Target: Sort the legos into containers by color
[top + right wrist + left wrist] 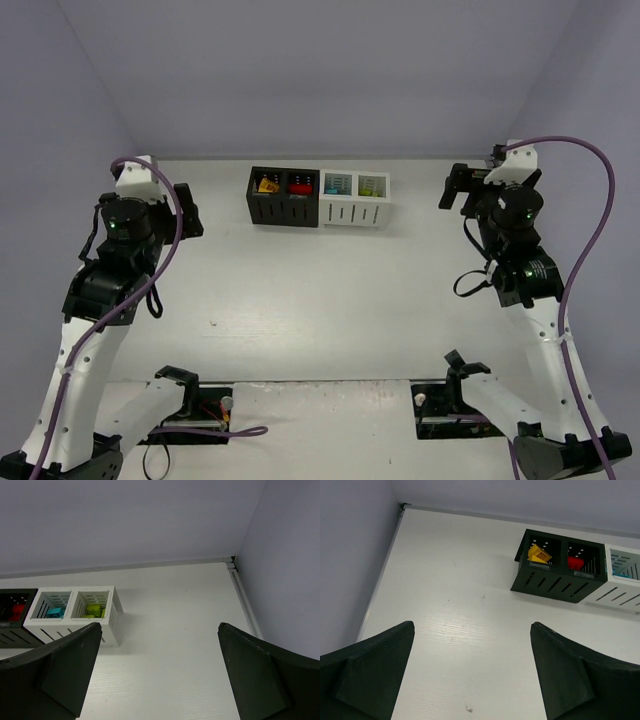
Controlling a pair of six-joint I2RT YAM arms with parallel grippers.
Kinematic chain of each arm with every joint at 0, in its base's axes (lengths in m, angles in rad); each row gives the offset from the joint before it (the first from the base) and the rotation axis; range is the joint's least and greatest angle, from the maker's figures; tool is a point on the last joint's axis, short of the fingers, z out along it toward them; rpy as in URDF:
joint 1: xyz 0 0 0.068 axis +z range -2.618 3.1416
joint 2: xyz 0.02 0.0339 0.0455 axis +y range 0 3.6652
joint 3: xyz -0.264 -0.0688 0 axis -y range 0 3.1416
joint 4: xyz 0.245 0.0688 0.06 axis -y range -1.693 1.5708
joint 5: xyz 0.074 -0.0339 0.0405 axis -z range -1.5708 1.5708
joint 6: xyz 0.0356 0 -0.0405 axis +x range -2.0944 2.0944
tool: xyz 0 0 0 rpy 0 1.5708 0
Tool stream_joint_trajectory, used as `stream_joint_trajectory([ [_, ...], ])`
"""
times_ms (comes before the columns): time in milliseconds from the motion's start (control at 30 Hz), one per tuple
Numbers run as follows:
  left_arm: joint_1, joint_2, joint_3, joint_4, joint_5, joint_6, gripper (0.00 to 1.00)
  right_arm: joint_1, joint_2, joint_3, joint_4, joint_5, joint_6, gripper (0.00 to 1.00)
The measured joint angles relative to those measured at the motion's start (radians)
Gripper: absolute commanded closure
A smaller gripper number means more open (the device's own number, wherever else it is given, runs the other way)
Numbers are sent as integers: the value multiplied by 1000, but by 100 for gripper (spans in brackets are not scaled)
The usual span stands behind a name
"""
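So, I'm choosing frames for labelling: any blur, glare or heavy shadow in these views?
Top external: even, soft light, no glare, but the legos inside the containers show only as colour specks. Left wrist: table sharp, the near fingers dark and featureless. Right wrist: the white bins cast a faint shadow.

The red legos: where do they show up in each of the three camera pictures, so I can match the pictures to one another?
Top external: the red legos sit upper middle, in the black bin that adjoins the white bins.
Left wrist: the red legos are at upper right, in that black bin.
Right wrist: the red legos are at the far left edge, mid-height.
Shared landmark: the white bins, right beside them.
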Motion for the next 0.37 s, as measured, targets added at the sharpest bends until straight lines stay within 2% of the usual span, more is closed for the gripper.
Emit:
stream_joint_trajectory([
  [367, 0, 14, 0, -12, 6, 1, 8, 0, 0, 0, -10, 8, -10, 0],
])
